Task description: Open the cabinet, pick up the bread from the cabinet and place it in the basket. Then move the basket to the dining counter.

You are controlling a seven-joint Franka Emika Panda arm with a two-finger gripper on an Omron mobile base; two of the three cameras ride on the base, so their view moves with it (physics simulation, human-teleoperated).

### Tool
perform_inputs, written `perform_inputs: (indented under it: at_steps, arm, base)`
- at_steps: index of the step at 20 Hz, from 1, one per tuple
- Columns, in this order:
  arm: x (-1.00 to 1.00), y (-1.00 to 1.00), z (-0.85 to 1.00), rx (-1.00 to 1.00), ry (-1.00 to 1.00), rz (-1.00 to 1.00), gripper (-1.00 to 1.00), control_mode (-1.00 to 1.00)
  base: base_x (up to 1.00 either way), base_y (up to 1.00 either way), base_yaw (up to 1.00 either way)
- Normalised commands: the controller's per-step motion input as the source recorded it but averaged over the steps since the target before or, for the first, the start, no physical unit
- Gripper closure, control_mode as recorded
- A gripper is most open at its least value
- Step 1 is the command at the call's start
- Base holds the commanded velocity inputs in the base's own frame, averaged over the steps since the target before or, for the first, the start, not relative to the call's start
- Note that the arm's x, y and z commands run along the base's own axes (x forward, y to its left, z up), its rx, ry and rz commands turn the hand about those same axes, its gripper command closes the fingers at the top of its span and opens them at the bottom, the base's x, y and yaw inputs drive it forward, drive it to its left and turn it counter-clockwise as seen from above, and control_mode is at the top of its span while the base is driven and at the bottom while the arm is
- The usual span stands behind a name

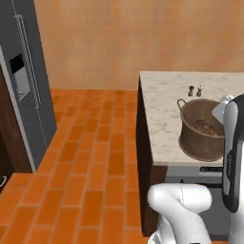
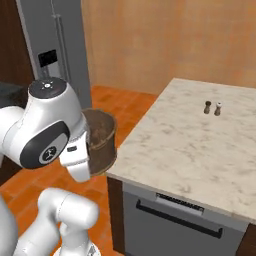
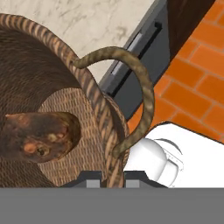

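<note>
Basket [image 2: 100, 140] half hidden behind the arm in the right base view; right rim cut by the arm in the left base view. Bread [image 3: 39, 135] clipped by the hand view's left edge. Two small shakers [image 1: 195, 90], one darker than the other.

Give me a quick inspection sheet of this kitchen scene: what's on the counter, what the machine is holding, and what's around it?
Surface: dining counter, pale cream marble top over a dark base; a grey drawer front with a dark handle sits under its edge.
Job's things: basket, brown wicker, at the counter's near edge; bread, dark brown, lying inside on its bottom.
Clutter: two small shakers side by side, farther back on the counter.
Claw: claw astride the basket's rim beside a loop handle, gripping it.
Cables: nothing seen.
Surroundings: grey fridge, orange tiled floor, tan wall.
</note>
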Motion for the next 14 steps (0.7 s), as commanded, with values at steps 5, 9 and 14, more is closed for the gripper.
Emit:
perform_inputs:
  at_steps: [5,9,14]
  arm:
    - [0.00,0.00,0.00,0.00,0.00,0.00,1.00,1.00]
    - [0.00,0.00,0.00,0.00,0.00,0.00,1.00,1.00]
    - [0.40,-0.10,-0.07,0.00,0.04,0.00,1.00,-1.00]
  base:
    - [0.18,-0.74,-0.40]
    - [0.38,-0.34,-0.26]
    - [0.35,-0.15,-0.02]
